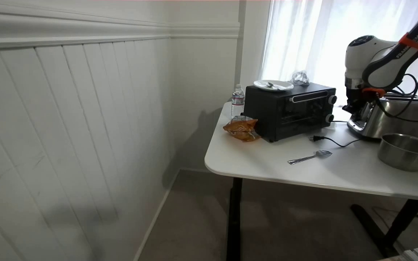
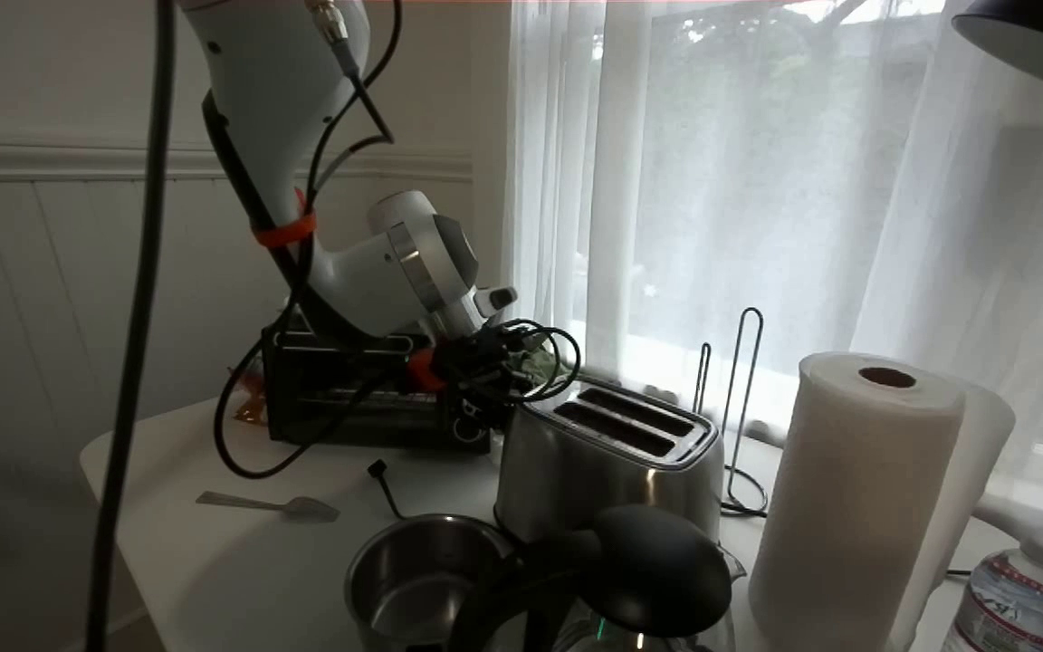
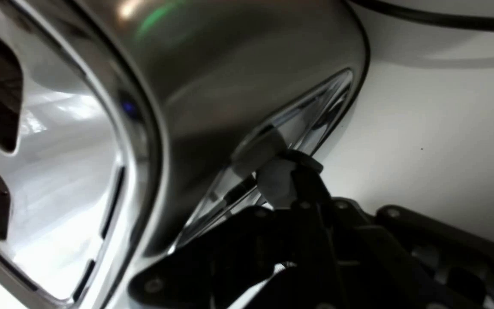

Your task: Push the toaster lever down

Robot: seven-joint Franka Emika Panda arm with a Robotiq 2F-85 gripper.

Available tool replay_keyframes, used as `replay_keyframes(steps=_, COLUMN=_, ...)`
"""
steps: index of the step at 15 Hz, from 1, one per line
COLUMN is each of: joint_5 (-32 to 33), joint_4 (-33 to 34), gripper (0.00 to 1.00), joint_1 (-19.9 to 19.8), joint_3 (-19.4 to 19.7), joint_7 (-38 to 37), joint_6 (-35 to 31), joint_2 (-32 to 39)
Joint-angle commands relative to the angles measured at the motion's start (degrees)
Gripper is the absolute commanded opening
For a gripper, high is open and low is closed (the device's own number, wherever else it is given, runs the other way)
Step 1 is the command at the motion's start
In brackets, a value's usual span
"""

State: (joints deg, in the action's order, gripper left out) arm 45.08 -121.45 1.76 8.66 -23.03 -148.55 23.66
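The toaster is brushed steel and shows in both exterior views [image 1: 412, 114] [image 2: 567, 471] and the wrist view [image 3: 238, 64]. Its end face has a chrome panel [image 3: 298, 122] with a dark slot. A grey rounded tab, apparently the lever [image 3: 272, 184], sticks out from this panel. My gripper [image 3: 309, 184] appears shut, with its dark fingers close together. Its tips overlap the lever in the wrist view; firm contact cannot be told. In an exterior view the gripper [image 1: 350, 108] is at the toaster's lever end, pointing down. Cables partly hide it in an exterior view [image 2: 483, 412].
A black toaster oven [image 1: 285, 112] stands beside the toaster's lever end, bearing a white plate [image 1: 263, 85]. A steel pot [image 1: 408, 152], a spoon [image 1: 305, 158] and a plug cord [image 1: 334, 140] lie nearby. A paper towel roll [image 2: 856, 498] and wire stand [image 2: 739, 417] flank the toaster.
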Motion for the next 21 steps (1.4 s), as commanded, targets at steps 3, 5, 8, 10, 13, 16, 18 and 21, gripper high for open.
replay_keyframes(steps=3, joint_5=-0.61, joint_4=-2.32, gripper=0.0, joint_1=-0.25, joint_3=1.47, joint_7=-1.79, joint_6=-3.97, joint_2=1.57)
replay_keyframes(steps=5, joint_5=-1.37, joint_4=-1.51, gripper=0.0, joint_1=0.1, joint_3=1.3, joint_7=-1.75, joint_6=-2.4, joint_2=0.62)
replay_keyframes(steps=8, joint_5=-1.62, joint_4=-0.45, gripper=0.0, joint_1=1.11, joint_3=1.47, joint_7=-2.96, joint_6=1.03, joint_2=-1.19)
replay_keyframes(steps=10, joint_5=-2.14, joint_4=0.18, gripper=0.0, joint_1=1.75, joint_3=1.46, joint_7=-4.35, joint_6=3.88, joint_2=-2.43)
replay_keyframes(steps=13, joint_5=-5.29, joint_4=0.87, gripper=0.0, joint_1=2.05, joint_3=0.37, joint_7=-4.34, joint_6=9.21, joint_2=-4.78)
replay_keyframes(steps=16, joint_5=-7.29, joint_4=2.0, gripper=0.0, joint_1=2.08, joint_3=-0.21, joint_7=-4.54, joint_6=13.09, joint_2=-6.87)
replay_keyframes(steps=18, joint_5=-10.42, joint_4=2.89, gripper=0.0, joint_1=1.76, joint_3=-0.93, joint_7=-4.32, joint_6=16.54, joint_2=-8.68)
replay_keyframes(steps=21, joint_5=-18.27, joint_4=4.67, gripper=0.0, joint_1=1.43, joint_3=-2.32, joint_7=-2.28, joint_6=24.96, joint_2=-11.89)
